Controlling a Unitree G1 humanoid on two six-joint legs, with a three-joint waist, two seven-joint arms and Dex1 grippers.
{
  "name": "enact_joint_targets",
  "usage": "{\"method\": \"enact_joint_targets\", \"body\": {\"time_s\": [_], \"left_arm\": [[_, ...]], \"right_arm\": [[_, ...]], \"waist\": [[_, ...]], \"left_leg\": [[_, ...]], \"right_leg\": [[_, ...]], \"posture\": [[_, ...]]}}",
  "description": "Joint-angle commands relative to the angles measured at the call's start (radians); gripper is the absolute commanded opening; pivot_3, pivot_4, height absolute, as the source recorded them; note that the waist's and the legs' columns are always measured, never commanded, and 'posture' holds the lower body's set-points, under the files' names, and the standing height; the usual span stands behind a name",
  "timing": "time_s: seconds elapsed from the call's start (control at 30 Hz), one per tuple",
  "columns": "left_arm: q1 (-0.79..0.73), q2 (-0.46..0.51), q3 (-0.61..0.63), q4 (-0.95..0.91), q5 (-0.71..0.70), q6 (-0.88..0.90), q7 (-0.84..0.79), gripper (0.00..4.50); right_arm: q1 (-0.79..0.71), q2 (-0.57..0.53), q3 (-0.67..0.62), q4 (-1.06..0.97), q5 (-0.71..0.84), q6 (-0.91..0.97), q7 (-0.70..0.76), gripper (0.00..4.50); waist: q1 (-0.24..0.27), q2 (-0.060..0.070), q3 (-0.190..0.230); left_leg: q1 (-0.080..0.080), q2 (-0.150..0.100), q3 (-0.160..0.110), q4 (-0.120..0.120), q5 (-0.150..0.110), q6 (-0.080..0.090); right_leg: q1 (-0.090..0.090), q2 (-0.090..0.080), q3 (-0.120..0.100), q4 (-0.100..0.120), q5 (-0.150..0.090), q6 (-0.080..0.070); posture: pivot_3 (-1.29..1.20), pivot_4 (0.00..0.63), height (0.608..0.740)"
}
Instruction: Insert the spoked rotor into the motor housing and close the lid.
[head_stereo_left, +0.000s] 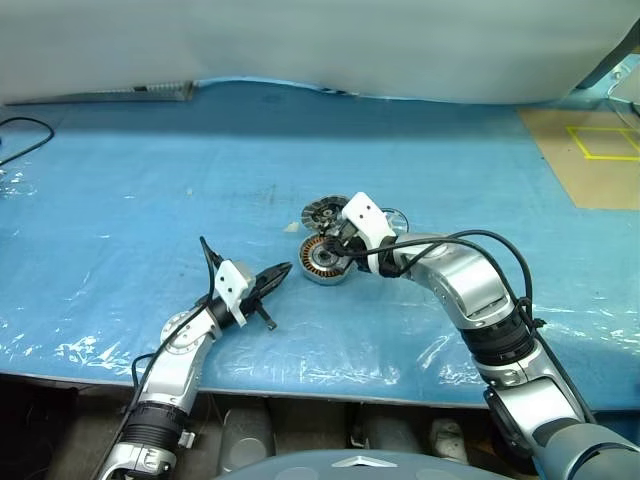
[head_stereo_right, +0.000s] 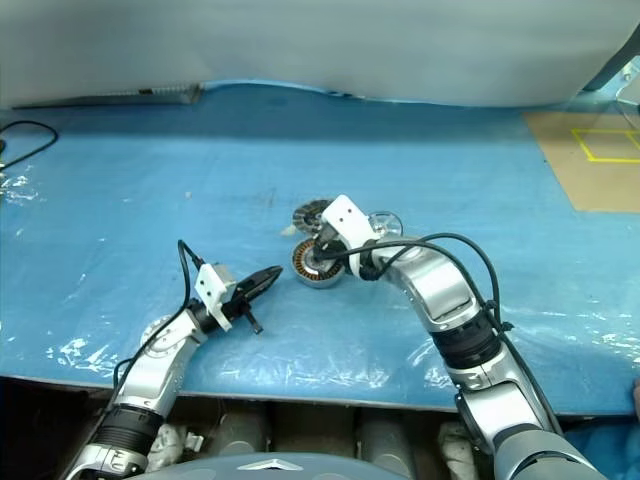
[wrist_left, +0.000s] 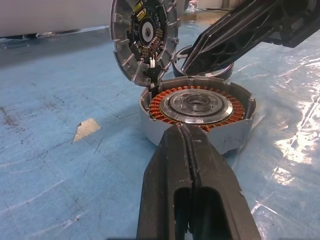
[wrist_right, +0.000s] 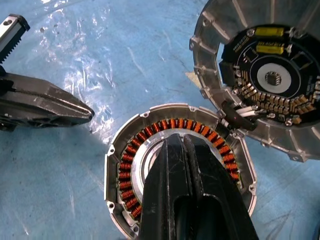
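Motor housing sits centre of frame on blue plastic-covered table, open side up, copper windings ringing a silver disc/hub inside; can't tell if that disc is the spoked rotor. Lid stands tilted up on edge, touching the housing's far rim, finned rim and dark circuit side facing housing. A second round shiny part lies just behind, upper right of the housing, mostly hidden. R gripper directly over the housing, angled down from the right, fingers fully closed, nothing gripped. L gripper lower left of the housing, near but apart, tips aimed at it, fingers pressed together, empty.
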Motion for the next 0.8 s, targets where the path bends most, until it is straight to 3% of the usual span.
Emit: {"method": "enact_joint_targets", "body": {"time_s": [0.03,0.43,0.8], "left_arm": [[0.008,-0.005,0.002,-0.035,-0.014,-0.017,0.008,0.0],[0.026,-0.005,-0.02,-0.033,0.01,-0.013,0.012,0.0],[0.029,-0.008,-0.029,-0.016,0.01,-0.019,0.011,0.0]], "right_arm": [[-0.009,-0.013,0.024,-0.026,0.002,0.002,0.019,0.01],[-0.023,-0.007,0.069,0.053,-0.025,-0.009,0.023,0.01],[-0.073,-0.021,0.084,0.091,-0.045,0.095,0.011,0.01]], "waist": [[0.0,0.0,0.0],[0.0,0.0,0.0],[0.0,0.0,0.0]], "left_leg": [[0.0,0.0,0.0,0.0,0.0,0.0],[0.002,0.0,0.0,0.001,0.0,0.0],[0.004,0.0,0.001,0.002,0.0,0.0]], "right_leg": [[0.0,0.0,0.0,0.0,0.0,0.0],[0.001,0.0,0.0,0.001,0.0,0.0],[0.003,0.0,0.001,0.002,0.0,-0.001]], "posture": [[0.0,0.15,0.74],[0.0,0.15,0.74],[0.0,0.15,0.74]]}}
